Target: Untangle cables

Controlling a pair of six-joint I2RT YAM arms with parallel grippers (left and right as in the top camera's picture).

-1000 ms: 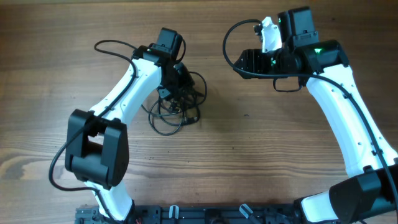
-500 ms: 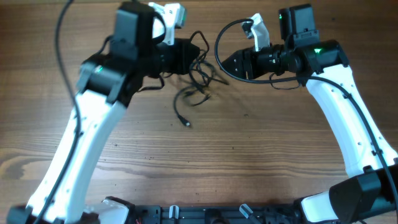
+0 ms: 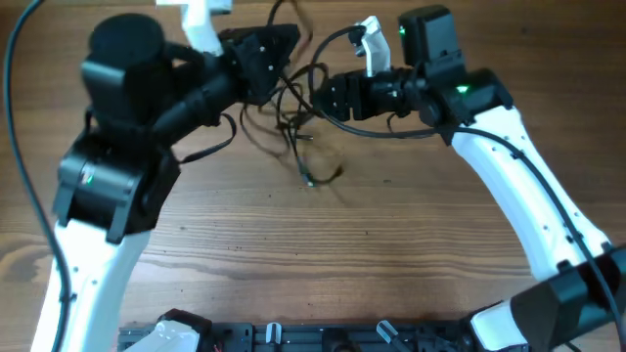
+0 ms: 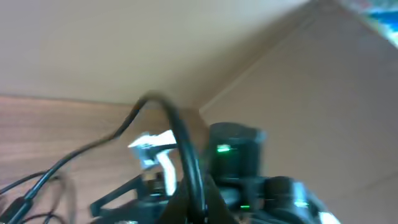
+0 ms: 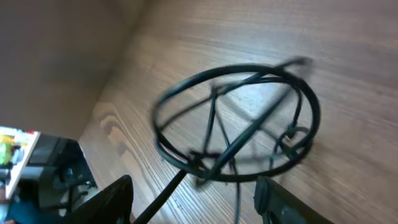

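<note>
Table (image 3: 391,225): wood, warm brown, streaky grain with small dark flecks, smooth-looking with a low satin sheen under and all around the cables (image 3: 293,122). Cables: thin black cords in a smooth rubbery or plastic sheath with a faint gloss; the plug ends are too blurred to tell metal from plastic. Left arm (image 3: 88,284), left of the cables, and right arm (image 3: 518,186), right of them: glossy white hard-plastic shells, with matt black plastic housings at the joints nearest the cables.
</note>
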